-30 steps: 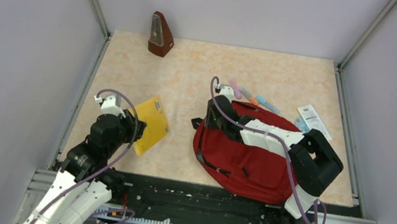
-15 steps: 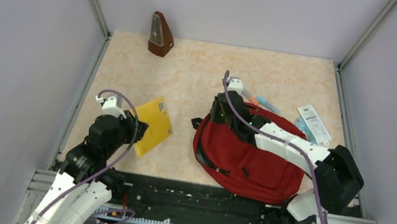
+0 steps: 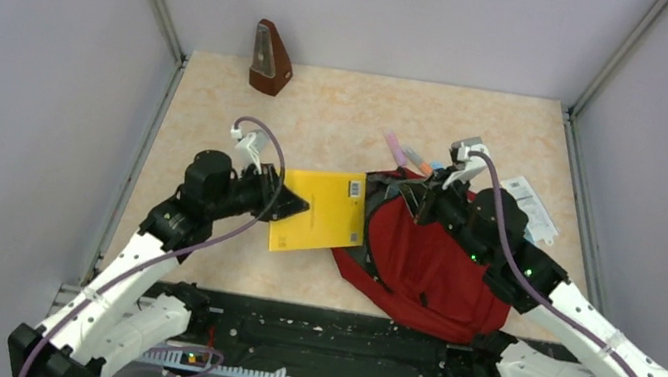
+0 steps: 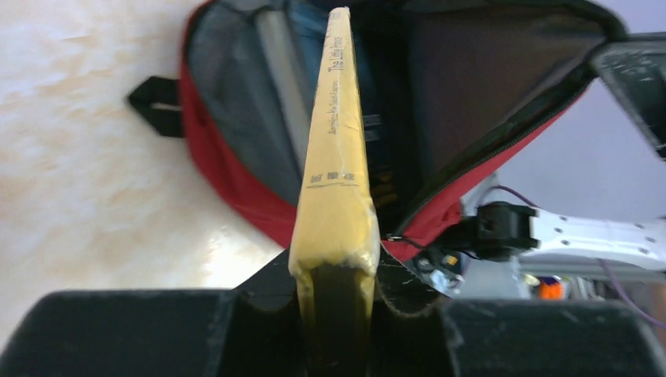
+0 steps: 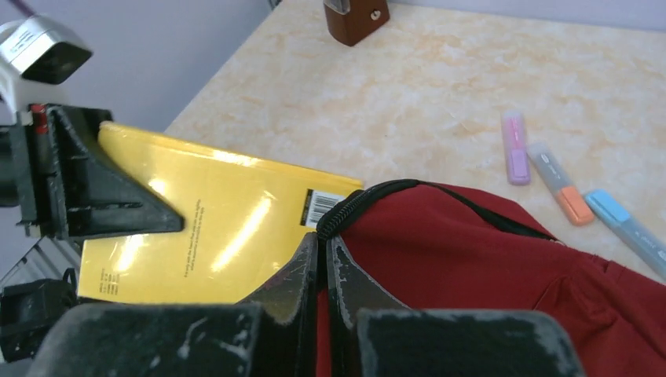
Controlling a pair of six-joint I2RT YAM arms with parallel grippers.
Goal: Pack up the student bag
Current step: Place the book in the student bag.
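The student bag (image 3: 428, 274), dark red with black zipper trim, lies at the table's near right. Its mouth faces left and gapes open. My right gripper (image 3: 410, 196) is shut on the upper zipper edge of the bag (image 5: 471, 267) and holds that lip raised. My left gripper (image 3: 292, 204) is shut on the near edge of a yellow book (image 3: 321, 212). The book's far end reaches the bag's mouth. In the left wrist view the book (image 4: 334, 157) stands edge-on, pointing into the grey-lined opening of the bag (image 4: 224, 177). The right wrist view shows the book (image 5: 212, 228) just left of my right gripper (image 5: 323, 243).
A brown metronome (image 3: 269, 59) stands at the far left corner. Coloured highlighters (image 3: 406, 152) lie beyond the bag, seen as pink, orange and blue highlighters (image 5: 516, 145) in the right wrist view. A white leaflet (image 3: 530, 201) lies at the right. Walls close both sides.
My left arm carried the yellow book rightward from the table's left to the bag's mouth. My right gripper shut on the bag's zipper edge and drew it up and to the right.
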